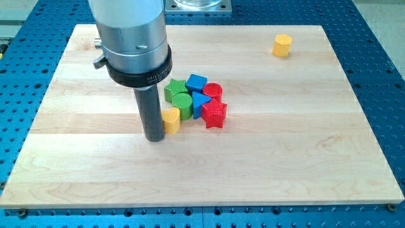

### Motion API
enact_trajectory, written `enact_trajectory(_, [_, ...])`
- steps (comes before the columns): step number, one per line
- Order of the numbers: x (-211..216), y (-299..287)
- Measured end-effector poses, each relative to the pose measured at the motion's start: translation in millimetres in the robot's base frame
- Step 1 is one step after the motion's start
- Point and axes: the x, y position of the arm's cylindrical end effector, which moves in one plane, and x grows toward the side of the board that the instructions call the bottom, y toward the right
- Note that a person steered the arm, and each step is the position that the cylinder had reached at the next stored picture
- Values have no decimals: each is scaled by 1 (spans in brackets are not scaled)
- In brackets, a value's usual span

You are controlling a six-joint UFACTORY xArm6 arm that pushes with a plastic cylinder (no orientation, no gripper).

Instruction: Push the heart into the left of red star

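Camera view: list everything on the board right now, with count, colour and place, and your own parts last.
yellow heart: 1, yellow, at the cluster's left-bottom edge
green star: 1, green, cluster's top left
green cylinder: 1, green, right of the heart
blue cube: 1, blue, cluster's top
blue triangle: 1, blue, cluster's middle
red cylinder: 1, red, cluster's right
red star: 1, red, cluster's bottom right
yellow block: 1, yellow, view's top right
my tip: 1, dark, just left of the heart

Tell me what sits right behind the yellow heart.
Behind the yellow heart, toward the view's top, the green cylinder sits against it. My tip is at its left; the rod covers part of the heart's left edge.
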Motion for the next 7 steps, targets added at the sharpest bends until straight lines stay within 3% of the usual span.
enact_trajectory(3, [-27, 8])
enact_trajectory(6, [-2, 41])
enact_trajectory(7, [38, 49])
